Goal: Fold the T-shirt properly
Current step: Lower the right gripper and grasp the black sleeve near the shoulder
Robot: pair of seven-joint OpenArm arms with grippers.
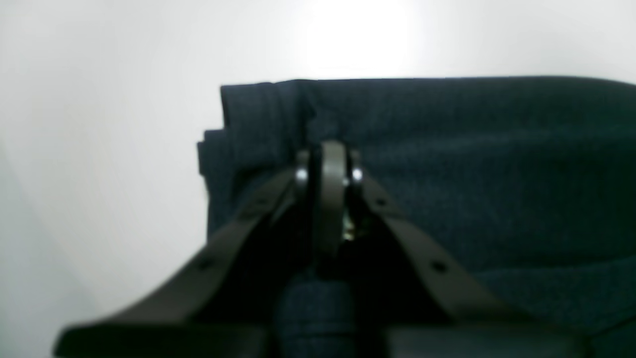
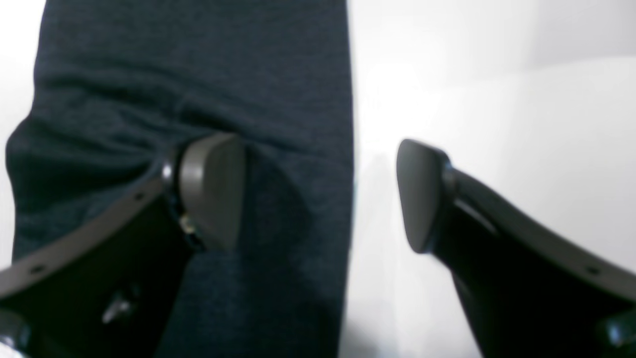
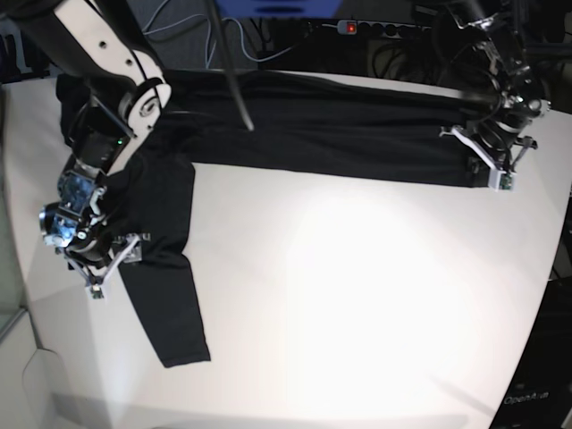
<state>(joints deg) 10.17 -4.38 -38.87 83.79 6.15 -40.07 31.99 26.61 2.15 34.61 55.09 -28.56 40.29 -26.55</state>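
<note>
Two robot arms work over a white bench [image 3: 357, 295] that carries one black long-sleeved T-shirt [image 3: 322, 125]. The shirt lies in a long band along the bench's far side, with one sleeve hanging down toward the near edge on the base view's left. Bright light glares off the bare bench surface near the shirt. Behind the bench, dark clutter and cables [image 3: 192, 22] fill the room, with a power strip [image 3: 375, 27] showing a small red light.

The left gripper [image 1: 328, 154], at the shirt's end on the base view's right, is pressed together, pinching a fold of the shirt's edge. The right gripper [image 2: 318, 194] is spread wide over the sleeve's edge, one finger above the cloth and the other above bare bench, holding nothing.

Both wrist views are blurred, and the arms hide parts of the shirt.
</note>
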